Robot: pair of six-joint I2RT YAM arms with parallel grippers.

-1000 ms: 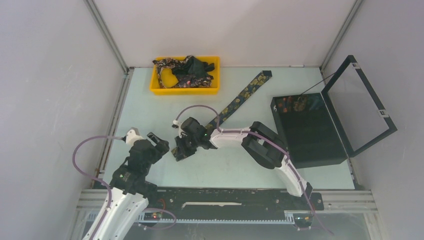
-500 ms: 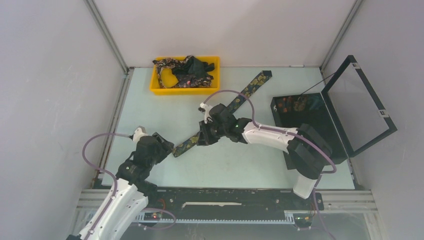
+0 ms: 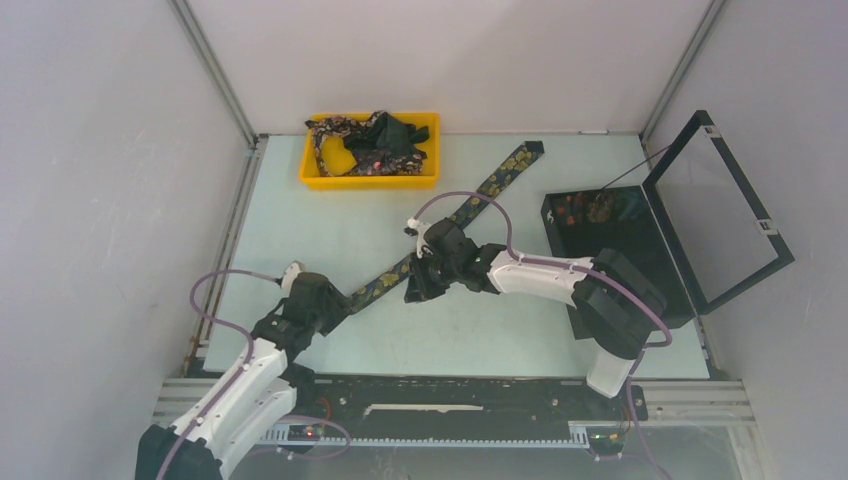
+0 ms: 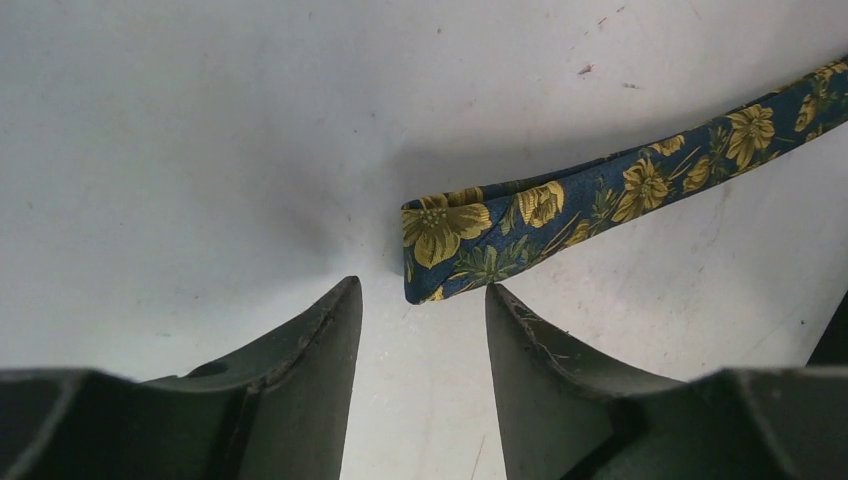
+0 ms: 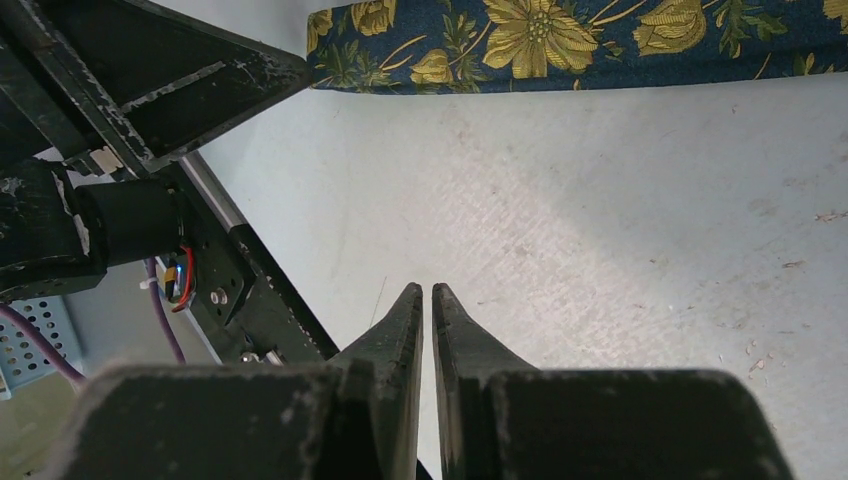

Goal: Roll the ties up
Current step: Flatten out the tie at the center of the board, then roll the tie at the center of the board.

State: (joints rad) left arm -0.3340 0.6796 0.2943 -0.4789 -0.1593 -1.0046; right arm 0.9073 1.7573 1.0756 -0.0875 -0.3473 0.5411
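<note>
left gripper (image 3: 333,298) low at the table (image 3: 300,230) 7 o'clock edge, jaws apart, nothing in them; blunt near end of the tie (image 4: 560,205) lies on the table just ahead of the fingertips, in line with the gap, not pinched. right gripper (image 3: 414,291) near centre, clenched on nothing, over bare table just beside the tie on its 5 o'clock side, not touching it. tie lies flat and unrolled, one diagonal strip from 7 o'clock out to 1 o'clock. black box (image 3: 620,270) at 3 o'clock, lid (image 3: 720,205) up. yellow tray (image 3: 370,181) at 11 o'clock holds a loose heap of ties (image 3: 375,140)
</note>
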